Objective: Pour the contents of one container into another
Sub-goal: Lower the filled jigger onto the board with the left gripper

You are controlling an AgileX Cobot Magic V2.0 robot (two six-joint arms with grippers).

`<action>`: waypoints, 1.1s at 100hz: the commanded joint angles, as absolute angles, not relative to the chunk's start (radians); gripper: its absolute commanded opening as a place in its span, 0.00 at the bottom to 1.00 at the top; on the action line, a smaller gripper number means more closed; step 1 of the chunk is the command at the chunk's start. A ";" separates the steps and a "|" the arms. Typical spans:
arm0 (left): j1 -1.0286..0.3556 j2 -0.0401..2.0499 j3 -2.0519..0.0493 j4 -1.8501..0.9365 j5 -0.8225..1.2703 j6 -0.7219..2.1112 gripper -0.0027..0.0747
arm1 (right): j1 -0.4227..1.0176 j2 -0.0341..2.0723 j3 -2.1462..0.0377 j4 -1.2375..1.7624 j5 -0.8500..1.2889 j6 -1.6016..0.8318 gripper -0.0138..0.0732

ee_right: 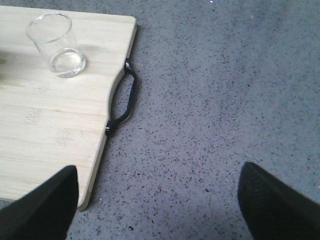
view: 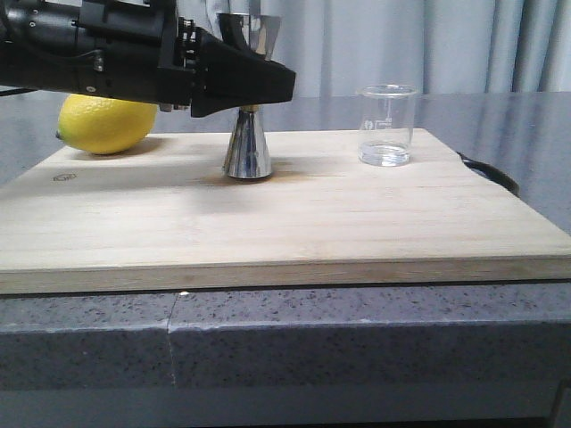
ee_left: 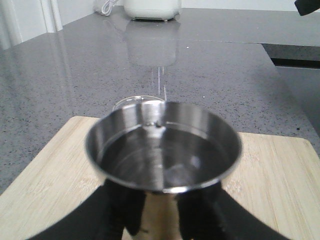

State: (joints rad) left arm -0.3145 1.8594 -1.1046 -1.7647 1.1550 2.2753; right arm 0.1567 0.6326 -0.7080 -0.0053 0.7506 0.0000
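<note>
The steel jigger (view: 247, 150) stands upright on the wooden board (view: 268, 214), left of centre. My left gripper (view: 254, 85) reaches in from the left, its black fingers (ee_left: 125, 210) shut against the jigger's narrow waist. In the left wrist view the jigger's upper cup (ee_left: 162, 145) seems to hold clear liquid. The glass beaker (view: 385, 125) stands upright at the board's back right and looks nearly empty. It also shows in the right wrist view, as beaker (ee_right: 55, 45). My right gripper (ee_right: 157, 200) is open over the grey counter beside the board, out of the front view.
A yellow lemon (view: 107, 123) lies at the board's back left, behind my left arm. The board's black handle (ee_right: 127, 97) sticks out on its right edge. Speckled grey counter (ee_right: 215, 100) surrounds the board. A white appliance (ee_left: 151, 9) stands far back.
</note>
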 commanded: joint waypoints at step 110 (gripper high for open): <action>-0.323 1.818 -1.124 -1.821 1.215 2.278 0.32 | 0.150 0.631 -0.735 -0.018 0.669 0.000 0.83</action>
State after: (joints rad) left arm -0.3145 1.8594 -1.1046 -1.7573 1.1531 2.2768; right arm 0.1567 0.6326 -0.7080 -0.0053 0.7432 0.0000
